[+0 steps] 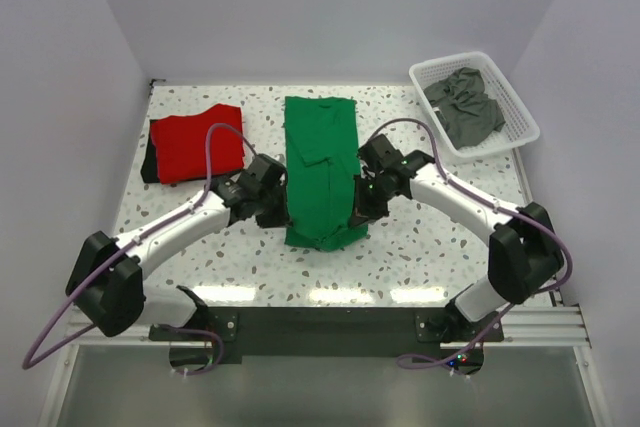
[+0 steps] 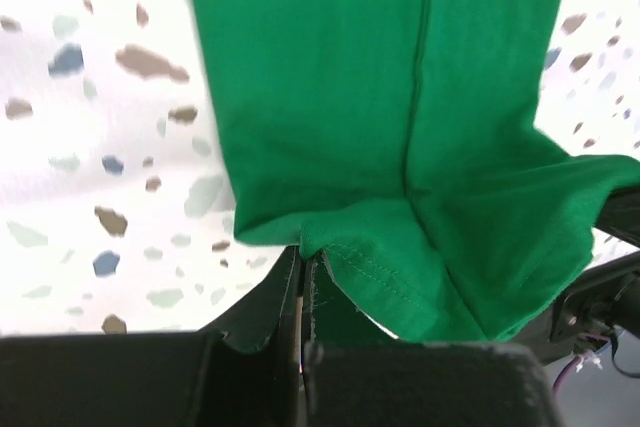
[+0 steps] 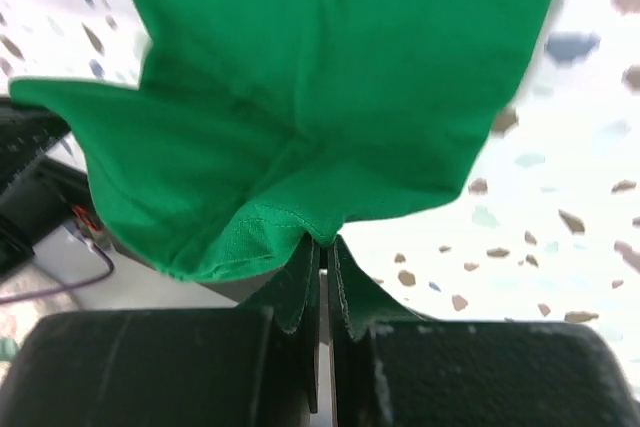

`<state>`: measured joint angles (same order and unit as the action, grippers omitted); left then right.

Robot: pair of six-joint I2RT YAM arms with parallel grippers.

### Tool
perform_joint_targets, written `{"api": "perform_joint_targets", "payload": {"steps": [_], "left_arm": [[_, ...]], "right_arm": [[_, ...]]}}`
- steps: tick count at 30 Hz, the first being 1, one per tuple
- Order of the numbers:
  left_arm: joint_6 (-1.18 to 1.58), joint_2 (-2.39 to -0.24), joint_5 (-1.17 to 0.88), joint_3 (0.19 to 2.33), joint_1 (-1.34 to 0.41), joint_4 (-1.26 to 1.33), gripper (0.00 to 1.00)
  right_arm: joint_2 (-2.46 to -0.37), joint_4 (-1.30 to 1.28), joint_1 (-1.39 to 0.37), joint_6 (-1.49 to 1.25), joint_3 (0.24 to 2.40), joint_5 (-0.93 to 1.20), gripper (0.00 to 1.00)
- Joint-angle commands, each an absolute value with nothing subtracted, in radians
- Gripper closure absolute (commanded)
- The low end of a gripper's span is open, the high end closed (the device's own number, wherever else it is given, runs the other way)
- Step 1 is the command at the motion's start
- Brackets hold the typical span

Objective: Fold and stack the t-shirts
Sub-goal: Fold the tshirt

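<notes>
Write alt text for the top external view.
The left pincer and right pincer grip the near end of a green shirt from opposite sides; it lies as a long strip in the centre. A folded red shirt lies far left, and a white basket far right holds grey shirts.

The left claw [image 2: 303,282] is clamped on the stitched hem of the bright green t-shirt [image 2: 400,117] (lower corner bunched), whose cloth stretches away over the speckled bench [image 2: 90,177].
</notes>
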<state>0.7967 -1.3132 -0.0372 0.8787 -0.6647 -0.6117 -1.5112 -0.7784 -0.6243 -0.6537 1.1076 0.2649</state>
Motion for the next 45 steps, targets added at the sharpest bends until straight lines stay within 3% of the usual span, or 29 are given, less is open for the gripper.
{"api": "perform_joint_targets", "payload": {"steps": [1,12,36,38,39,40,42,45], "left_arm": [[0.704,-1.357,-0.055,0.982,-0.62,-0.587,1.0],[0.586,-1.568,-0.164,1.163,-0.459,-0.522,1.0],[0.472,-1.985,-0.245,1.509,-0.301,-0.466,1.0],[0.471,-1.994,-0.25,1.516,-0.296,-0.446,0.9],[0.471,-1.993,-0.249,1.519,-0.29,-0.439,0.74],[0.474,-1.988,-0.245,1.526,-0.288,-0.434,0.65],[0.48,-1.976,-0.227,1.531,-0.284,-0.433,0.46],[0.482,-1.931,-0.198,1.514,-0.284,-0.422,0.33]], "right_arm": [[-1.574,-0.784,-0.601,-0.641,1.221,0.233,1.0],[-1.752,-0.811,-0.486,-0.565,1.417,0.245,1.0],[-2.16,-0.847,-0.345,-0.48,1.821,0.288,1.0],[-2.177,-0.856,-0.344,-0.476,1.854,0.287,0.95],[-2.19,-0.861,-0.339,-0.476,1.865,0.288,0.88],[-2.195,-0.864,-0.337,-0.474,1.876,0.29,0.7],[-2.191,-0.867,-0.334,-0.474,1.901,0.29,0.55],[-2.166,-0.865,-0.331,-0.471,1.91,0.281,0.46]]}}
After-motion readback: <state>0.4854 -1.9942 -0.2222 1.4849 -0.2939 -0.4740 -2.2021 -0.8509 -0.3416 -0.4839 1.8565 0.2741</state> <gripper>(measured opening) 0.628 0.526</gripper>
